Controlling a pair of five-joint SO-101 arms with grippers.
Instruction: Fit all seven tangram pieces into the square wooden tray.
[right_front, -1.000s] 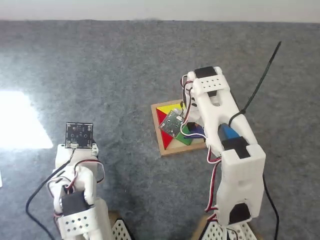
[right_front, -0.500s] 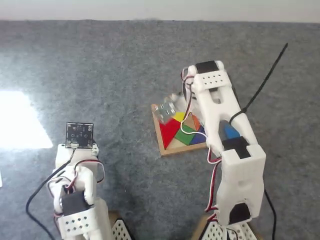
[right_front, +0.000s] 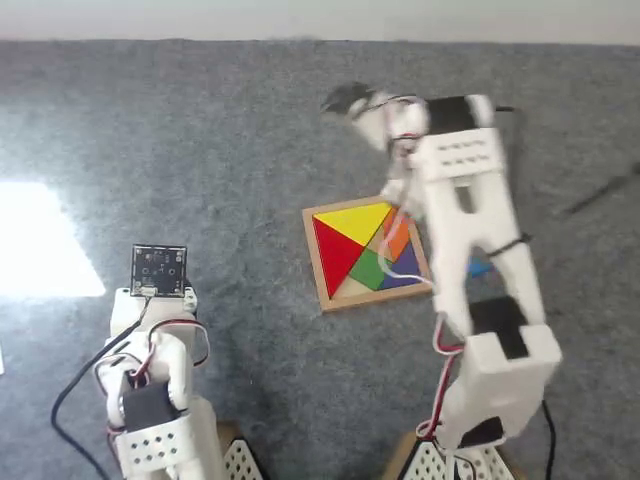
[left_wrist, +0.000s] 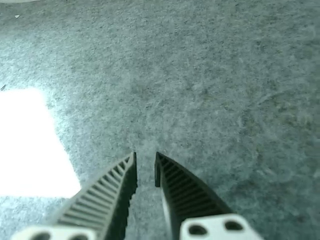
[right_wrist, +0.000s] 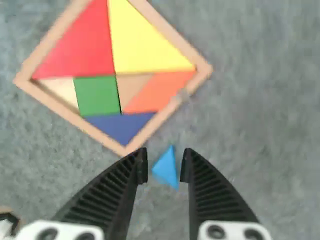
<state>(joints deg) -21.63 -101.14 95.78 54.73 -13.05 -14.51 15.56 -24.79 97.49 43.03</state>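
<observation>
high view overhead; wrist views close, downward; right shares tray (right_front: 365, 299).

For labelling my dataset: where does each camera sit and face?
High view: fixed overhead, looking down at mat, wooden tray, both arms.
Left wrist view: on left arm, facing bare mat past the left gripper.
Right wrist view: on right arm, facing tray and blue triangle past the right gripper.
Shared: high and right wrist views show the tray.
</observation>
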